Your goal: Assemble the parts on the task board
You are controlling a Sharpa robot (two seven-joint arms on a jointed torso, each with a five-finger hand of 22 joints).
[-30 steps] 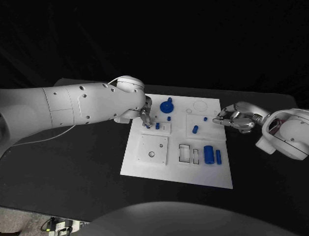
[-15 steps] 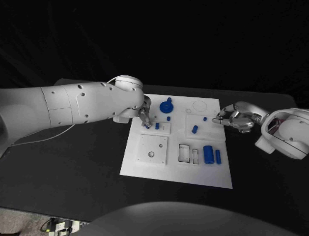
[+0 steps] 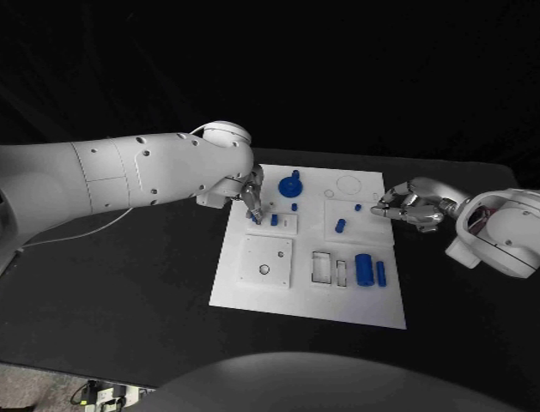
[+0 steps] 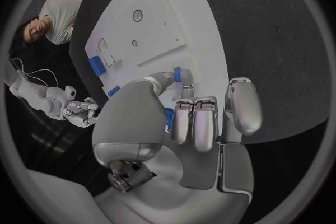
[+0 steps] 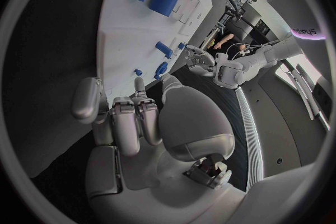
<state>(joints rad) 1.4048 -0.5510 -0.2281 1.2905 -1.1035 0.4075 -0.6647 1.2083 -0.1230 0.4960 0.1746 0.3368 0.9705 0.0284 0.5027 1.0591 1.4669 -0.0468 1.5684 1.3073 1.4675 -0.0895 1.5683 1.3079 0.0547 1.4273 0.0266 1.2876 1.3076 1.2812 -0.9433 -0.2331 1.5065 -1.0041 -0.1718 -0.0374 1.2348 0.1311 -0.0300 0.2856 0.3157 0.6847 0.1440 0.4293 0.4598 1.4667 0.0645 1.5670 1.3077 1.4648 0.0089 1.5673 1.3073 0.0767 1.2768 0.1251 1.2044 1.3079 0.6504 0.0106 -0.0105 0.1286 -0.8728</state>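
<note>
1. We are in the middle of putting the parts on the task board. Some blue pieces are not in place yet, like the big blue cylinder and the thin blue bar lying side by side near our edge of the board.

2. Our left hand is over the far left corner of the board. It pinches a small blue peg between its thumb and a finger. Its other fingers are curled in close together.

3. The peg is just over the board, over the left end of a little oblong block with another blue peg standing in it.

4. We think the step now is to set this peg into its hole. The next move needs the peg held straight up over the hole, then pushed down softly. We cannot see the hole itself, because the hand hides it.

5. Our right hand waits at the right edge of the board, near a short blue peg. Its fingers are curled in. We see nothing in it.

6. The round blue knob sits at the far side of the board, just beside the left hand.
</note>
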